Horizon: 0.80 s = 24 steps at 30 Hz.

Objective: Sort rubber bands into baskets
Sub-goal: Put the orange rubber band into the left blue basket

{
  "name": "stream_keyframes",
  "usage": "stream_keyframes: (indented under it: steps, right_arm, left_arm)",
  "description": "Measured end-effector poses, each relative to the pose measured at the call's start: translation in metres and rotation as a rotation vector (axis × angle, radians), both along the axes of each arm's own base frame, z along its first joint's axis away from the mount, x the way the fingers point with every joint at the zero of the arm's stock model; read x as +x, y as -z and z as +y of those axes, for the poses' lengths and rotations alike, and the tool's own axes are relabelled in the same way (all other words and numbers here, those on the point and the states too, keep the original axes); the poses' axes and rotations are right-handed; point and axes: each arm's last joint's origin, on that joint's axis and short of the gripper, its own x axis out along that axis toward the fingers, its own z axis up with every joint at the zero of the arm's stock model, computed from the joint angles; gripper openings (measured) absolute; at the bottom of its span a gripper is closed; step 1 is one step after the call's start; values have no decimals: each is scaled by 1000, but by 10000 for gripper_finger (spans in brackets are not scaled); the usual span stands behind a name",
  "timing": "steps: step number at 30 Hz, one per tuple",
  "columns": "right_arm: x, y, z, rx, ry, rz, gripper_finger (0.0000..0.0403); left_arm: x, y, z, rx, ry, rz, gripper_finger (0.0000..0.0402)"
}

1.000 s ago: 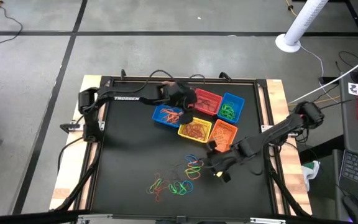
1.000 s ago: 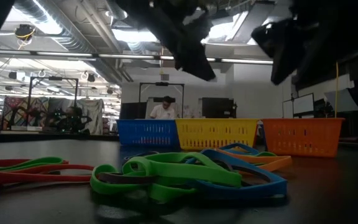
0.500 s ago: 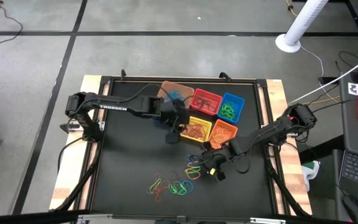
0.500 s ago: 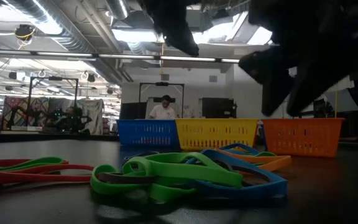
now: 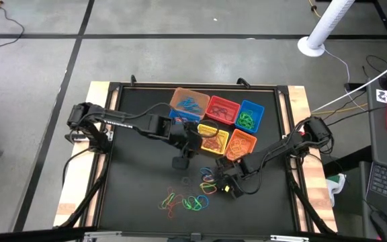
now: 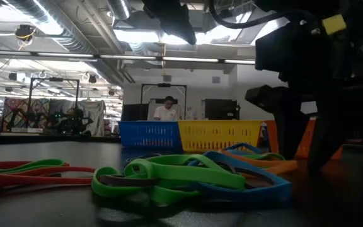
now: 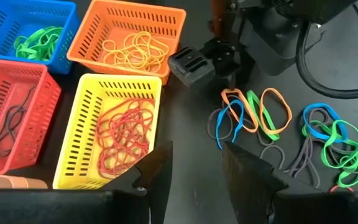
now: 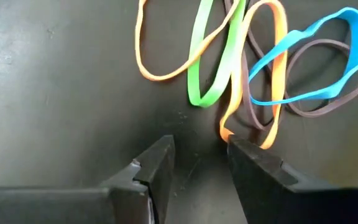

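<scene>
Loose rubber bands lie on the black table in two groups: one cluster near the middle and a pile nearer the front edge. The baskets stand at the far middle: tan-orange, red, blue, yellow, orange. My left gripper hangs open between the baskets and the bands, with nothing between its fingers. My right gripper is open and low over the cluster. The end of an orange band lies just ahead of its fingertips.
The baskets hold sorted bands: red ones in the yellow basket, yellow ones in the orange basket, green ones in the blue basket. The table has a black rim. Bare black table lies at the left.
My left gripper has swung from above the baskets toward the table's near edge and now hangs over bare table short of the bands. My right gripper has sunk toward the band cluster. The bands have stayed where they were.
</scene>
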Motion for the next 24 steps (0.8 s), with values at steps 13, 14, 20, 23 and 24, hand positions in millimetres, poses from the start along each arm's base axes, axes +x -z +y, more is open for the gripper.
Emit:
stream_keyframes:
  steps: [13, 14, 20, 23, 24]
  right_arm:
    - [9, -13, 4, 7, -10, -14, 156]
    - [11, -16, 5, 4, -22, -21, 156]
    - [14, -20, 5, -31, -43, -39, 156]
    - [12, -19, 4, -50, -39, -21, 156]
    - [11, -19, 4, -53, -38, -12, 156]
  left_arm:
    - [0, 0, -1, 0, 3, -3, 136]
    - [0, 0, -1, 0, 3, -4, 136]
    - [0, 0, -1, 0, 3, -4, 136]
    - [0, 0, -1, 0, 3, -4, 136]
    - [0, 0, -1, -1, 2, -4, 136]
